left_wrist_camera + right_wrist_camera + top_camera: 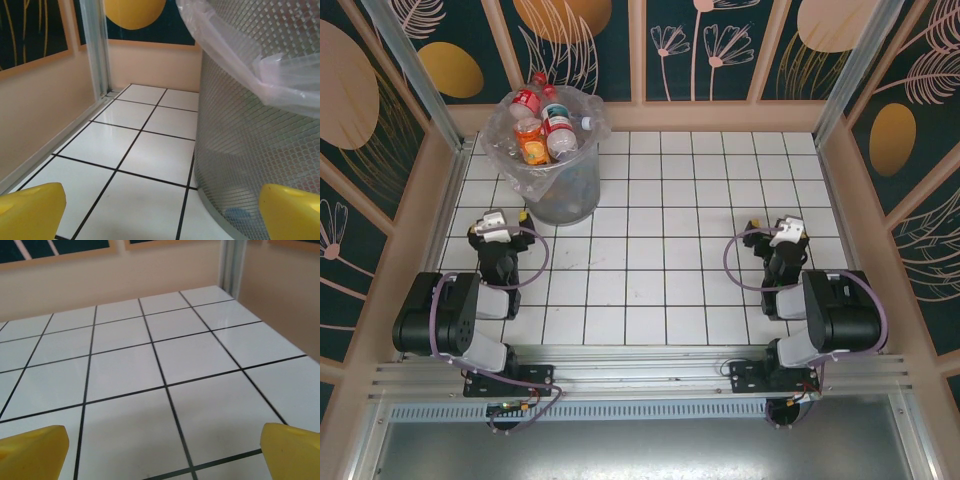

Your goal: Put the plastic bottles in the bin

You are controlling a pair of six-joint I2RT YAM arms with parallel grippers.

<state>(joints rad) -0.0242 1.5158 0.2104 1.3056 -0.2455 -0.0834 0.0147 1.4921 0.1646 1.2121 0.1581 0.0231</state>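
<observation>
Jaws of my left tool and right tool stand spread wide, holding nothing, low over the white tiled bench. My left wrist view shows the bin close on the right, its wall mesh; the top view shows the plastic bottles heaped inside it, lying tilted, caps pointing different ways

Grey mesh bin, red-labelled bottles, white black-gridded table.
</observation>
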